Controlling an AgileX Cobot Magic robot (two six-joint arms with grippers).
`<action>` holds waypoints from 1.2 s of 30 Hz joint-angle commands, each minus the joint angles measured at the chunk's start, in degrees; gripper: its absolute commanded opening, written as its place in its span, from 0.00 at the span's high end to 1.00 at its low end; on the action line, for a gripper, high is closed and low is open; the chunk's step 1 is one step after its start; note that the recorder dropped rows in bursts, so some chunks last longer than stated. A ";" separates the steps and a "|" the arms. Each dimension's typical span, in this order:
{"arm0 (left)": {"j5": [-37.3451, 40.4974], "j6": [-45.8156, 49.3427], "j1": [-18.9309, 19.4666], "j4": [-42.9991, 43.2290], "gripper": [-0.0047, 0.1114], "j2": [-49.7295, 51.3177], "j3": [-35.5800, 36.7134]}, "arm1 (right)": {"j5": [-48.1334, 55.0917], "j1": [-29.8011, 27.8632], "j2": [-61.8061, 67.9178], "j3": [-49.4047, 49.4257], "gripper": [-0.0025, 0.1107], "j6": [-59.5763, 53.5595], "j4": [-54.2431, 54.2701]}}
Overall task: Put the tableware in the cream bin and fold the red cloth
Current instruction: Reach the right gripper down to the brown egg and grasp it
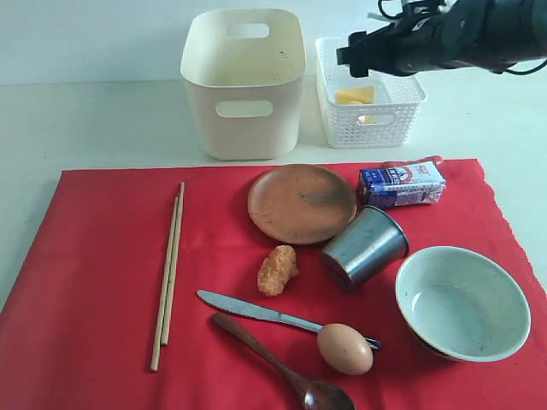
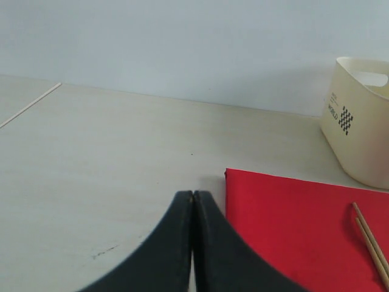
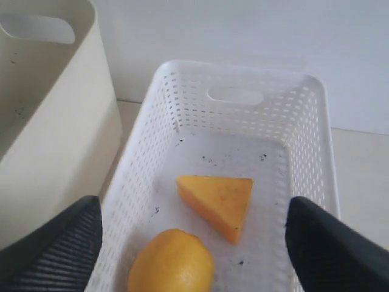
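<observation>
The red cloth (image 1: pixel 102 282) lies flat and carries a brown plate (image 1: pixel 301 202), a tipped metal cup (image 1: pixel 366 246), a green bowl (image 1: pixel 461 301), a knife (image 1: pixel 256 312), a wooden spoon (image 1: pixel 282 363) and chopsticks (image 1: pixel 168 273). Behind it stands the cream bin (image 1: pixel 244 81), with nothing visible inside. My right gripper (image 1: pixel 357 53) hovers open over the white basket, its jaws (image 3: pixel 194 210) wide apart and holding nothing. My left gripper (image 2: pixel 193 194) is shut on nothing, well above the bare table beside the cloth's corner (image 2: pixel 243 182); the exterior view does not show it.
The white lattice basket (image 1: pixel 369 102) to the right of the bin holds a cheese wedge (image 3: pixel 217 202) and a lemon (image 3: pixel 171 263). On the cloth also lie a blue-and-white carton (image 1: pixel 402 184), a fried nugget (image 1: pixel 278 270) and an egg (image 1: pixel 344 348) resting against the knife.
</observation>
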 commanded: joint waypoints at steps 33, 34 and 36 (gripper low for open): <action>-0.20 0.14 0.04 -0.41 0.94 -0.38 0.19 | 55.47 -0.18 -20.14 12.03 0.29 -11.77 6.20; -0.20 0.14 0.04 -0.41 0.94 -0.38 0.19 | 55.47 -0.18 -20.14 12.76 0.29 -12.94 7.72; -0.20 0.14 0.04 -0.41 0.94 -0.38 0.19 | 55.59 -0.18 -20.14 13.94 0.29 -15.13 10.19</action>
